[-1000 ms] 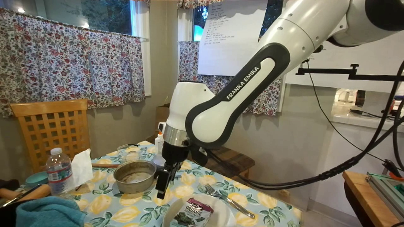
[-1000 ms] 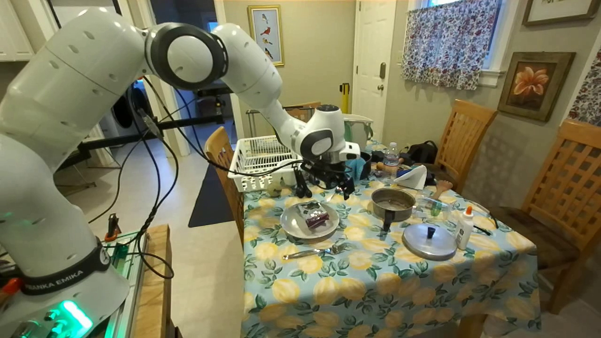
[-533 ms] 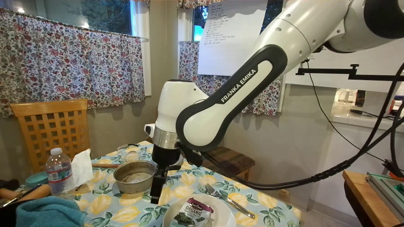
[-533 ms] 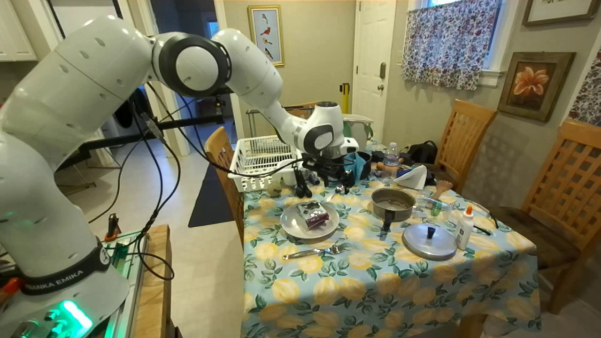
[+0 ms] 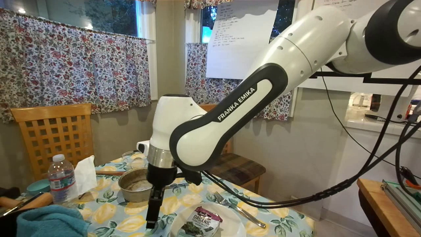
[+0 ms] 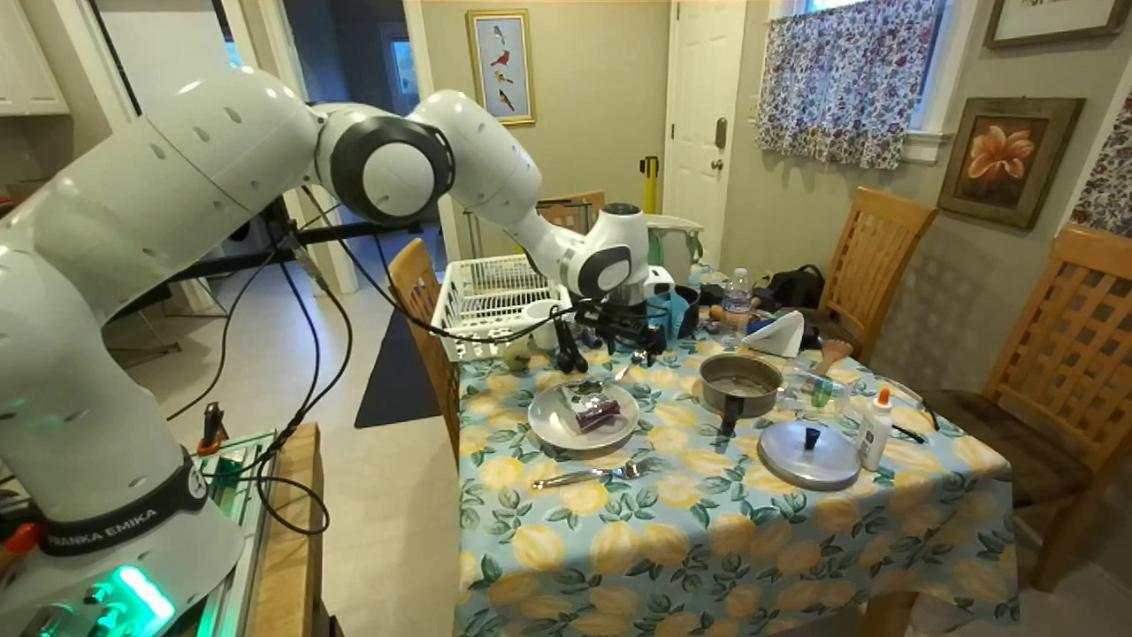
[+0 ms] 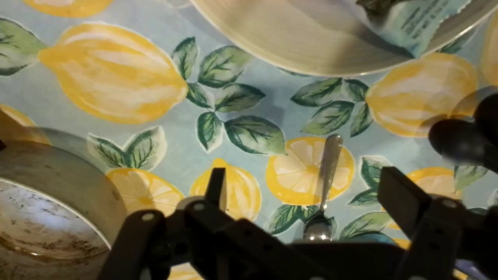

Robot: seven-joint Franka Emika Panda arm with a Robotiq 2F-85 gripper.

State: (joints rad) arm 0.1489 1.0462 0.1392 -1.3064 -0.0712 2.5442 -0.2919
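My tool stands spread above the spoon; I'd centre it over that first, then lower straight and slowly, keeping clear of the pan.

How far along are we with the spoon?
Not yet gripped: the gripper is open, and the wrist view shows the spoon between its jaws. In hand: nothing; the jaws are empty. Left, as I judge it: a grip, not yet made, since the spoon lies loose on the tablecloth.
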